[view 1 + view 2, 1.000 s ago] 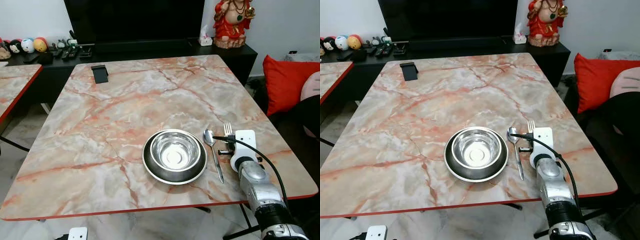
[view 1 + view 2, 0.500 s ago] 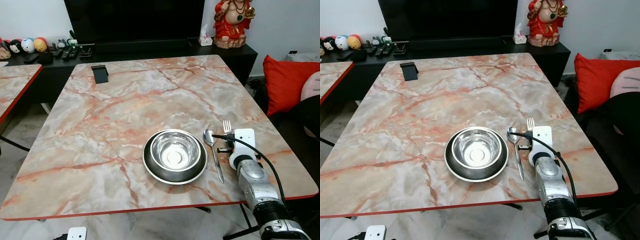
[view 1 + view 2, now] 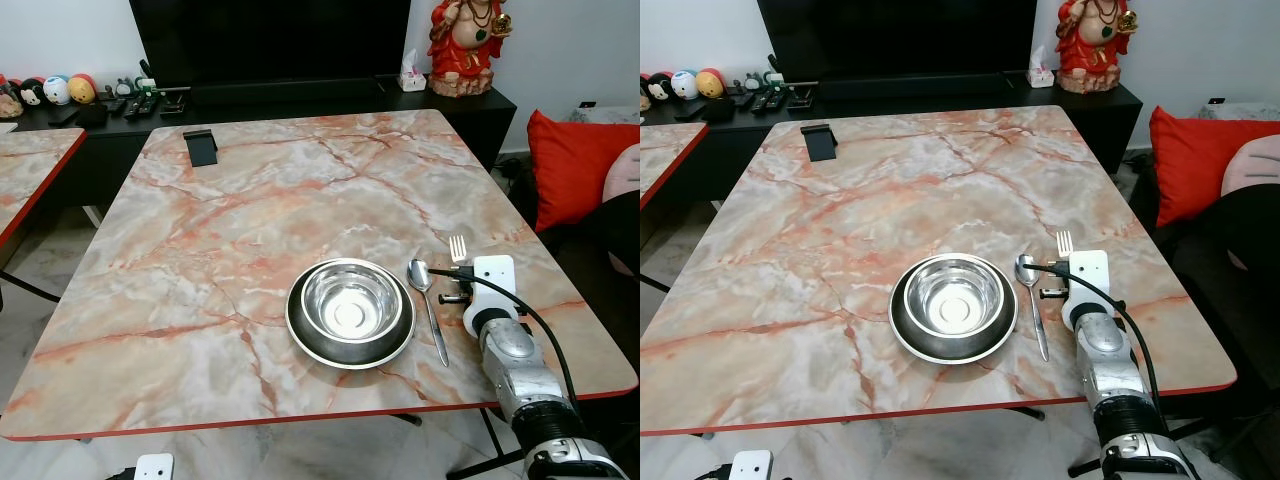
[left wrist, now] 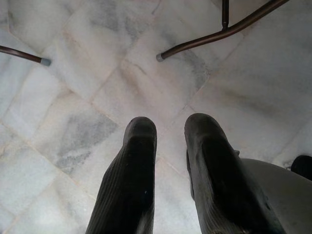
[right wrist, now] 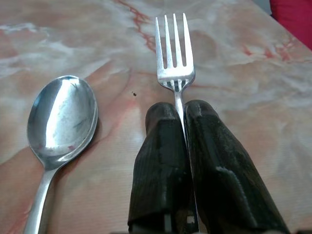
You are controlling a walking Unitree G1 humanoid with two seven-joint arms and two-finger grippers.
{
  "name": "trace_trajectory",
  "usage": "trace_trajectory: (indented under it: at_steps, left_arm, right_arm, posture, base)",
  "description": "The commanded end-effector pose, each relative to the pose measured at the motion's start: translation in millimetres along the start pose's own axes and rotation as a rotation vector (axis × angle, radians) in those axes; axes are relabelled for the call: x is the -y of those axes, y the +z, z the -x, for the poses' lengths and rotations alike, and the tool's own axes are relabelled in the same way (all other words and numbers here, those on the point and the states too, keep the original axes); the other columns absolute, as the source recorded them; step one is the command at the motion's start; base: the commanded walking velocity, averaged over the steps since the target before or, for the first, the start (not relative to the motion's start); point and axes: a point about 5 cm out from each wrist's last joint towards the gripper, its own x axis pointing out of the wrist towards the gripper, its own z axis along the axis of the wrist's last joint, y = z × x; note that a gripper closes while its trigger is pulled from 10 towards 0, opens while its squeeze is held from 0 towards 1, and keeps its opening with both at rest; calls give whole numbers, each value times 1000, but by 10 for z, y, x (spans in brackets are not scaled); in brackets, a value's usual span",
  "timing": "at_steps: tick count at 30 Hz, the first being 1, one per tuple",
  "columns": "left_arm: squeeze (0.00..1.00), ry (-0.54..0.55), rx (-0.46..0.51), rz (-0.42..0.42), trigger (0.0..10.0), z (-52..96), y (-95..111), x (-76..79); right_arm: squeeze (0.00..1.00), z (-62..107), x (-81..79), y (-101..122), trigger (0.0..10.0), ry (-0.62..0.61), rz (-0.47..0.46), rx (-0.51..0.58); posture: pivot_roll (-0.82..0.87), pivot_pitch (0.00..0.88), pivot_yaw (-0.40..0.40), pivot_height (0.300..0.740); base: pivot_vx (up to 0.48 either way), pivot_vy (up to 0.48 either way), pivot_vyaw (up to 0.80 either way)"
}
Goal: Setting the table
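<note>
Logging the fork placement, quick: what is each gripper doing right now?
Right gripper: shut on the fork, beside the spoon on the table.
Left gripper: hangs idle over the floor, fingers slightly apart, holding nothing.

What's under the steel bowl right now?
The steel bowl sits on a dark round plate, whose rim shows all around it. The plate's middle is covered by the bowl, so anything there cannot be seen. The bowl itself looks empty.

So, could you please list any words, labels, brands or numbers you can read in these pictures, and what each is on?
None can be read.
The fork, spoon and bowl carry no visible marking.
The tissue pack and remotes on the dark cabinet are too small to read.
</note>
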Motion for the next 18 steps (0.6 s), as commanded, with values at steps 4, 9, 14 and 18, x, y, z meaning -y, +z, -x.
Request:
trace_trajectory:
  at_steps: [4, 9, 14, 18]
  left_arm:
    - [0, 0, -23, -18, 10000, 15, -44, -32]
    - [0, 0, -25, -20, 10000, 18, -52, -36]
    - [0, 1, -27, -20, 10000, 20, -56, -42]
    - [0, 0, -28, -21, 10000, 20, -58, -41]
  right_arm:
    - [0, -11, -9, 58, 10000, 18, 0, 33]
    - [0, -9, -39, 84, 10000, 38, -2, 51]
    - [0, -8, -52, 66, 10000, 59, 10, 42]
    - [0, -2, -77, 26, 10000, 87, 60, 21]
  posture:
    - [7, 0, 45, 740]
    - [7, 0, 46, 740]
    - [7, 0, 47, 740]
    - [7, 0, 46, 740]
  base:
    - [0, 0, 0]
    - [0, 0, 0]
    - [0, 0, 0]
    - [0, 0, 0]
